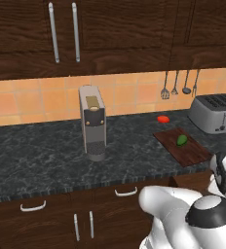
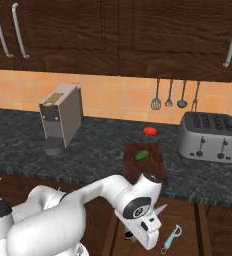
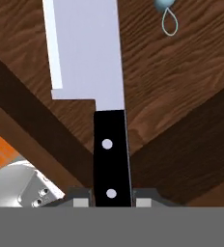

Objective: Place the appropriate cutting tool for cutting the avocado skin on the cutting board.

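Gripping knife (image 3: 87, 72) by black handle, pincer (image 3: 111, 198) clamped; blade tip cut off by frame edge.

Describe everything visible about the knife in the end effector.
The knife has a broad, flat, pale grey blade with a brighter strip along one edge, and a straight black handle with two light rivets. The handle sits between the end effector fingertips, which are shut on it, with the blade pointing away from the hand. Behind it lies brown wood-grain surface. In the right base view only a pale tip pokes out beside the hand, inside the open drawer below the counter.
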You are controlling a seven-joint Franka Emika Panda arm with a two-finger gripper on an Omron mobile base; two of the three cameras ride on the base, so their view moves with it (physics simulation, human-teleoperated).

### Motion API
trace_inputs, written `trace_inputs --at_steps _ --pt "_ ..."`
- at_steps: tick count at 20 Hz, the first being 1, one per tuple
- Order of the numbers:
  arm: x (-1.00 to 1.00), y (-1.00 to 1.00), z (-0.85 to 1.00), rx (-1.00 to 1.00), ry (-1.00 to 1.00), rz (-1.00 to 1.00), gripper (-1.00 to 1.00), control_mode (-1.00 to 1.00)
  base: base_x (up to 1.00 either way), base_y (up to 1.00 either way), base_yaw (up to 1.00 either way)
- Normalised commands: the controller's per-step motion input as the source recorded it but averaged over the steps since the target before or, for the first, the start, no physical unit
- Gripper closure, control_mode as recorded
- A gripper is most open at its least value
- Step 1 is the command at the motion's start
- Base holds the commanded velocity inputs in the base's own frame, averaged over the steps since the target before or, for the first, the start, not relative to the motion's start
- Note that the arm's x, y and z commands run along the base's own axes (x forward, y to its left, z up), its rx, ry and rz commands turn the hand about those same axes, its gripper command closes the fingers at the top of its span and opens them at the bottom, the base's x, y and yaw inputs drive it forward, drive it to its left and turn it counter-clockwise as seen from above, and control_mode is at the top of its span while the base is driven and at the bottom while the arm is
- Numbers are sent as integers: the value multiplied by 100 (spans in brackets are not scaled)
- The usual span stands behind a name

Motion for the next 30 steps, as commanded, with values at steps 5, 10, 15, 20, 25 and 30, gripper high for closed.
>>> trace_inputs --at_steps 5,10,15,20,25,30 --pt "-2 2 86 -7 -8 -26 100 -100 0 0 0" --pt "24 -6 55 -6 -4 -15 100 -100 0 0 0" --pt "70 -28 35 0 0 -1 100 -100 0 0 0" --pt "81 -25 12 0 0 0 100 -100 0 0 0" --pt "96 0 0 1 0 0 100 -100 0 0 0" --pt "86 0 0 1 0 0 100 -100 0 0 0"
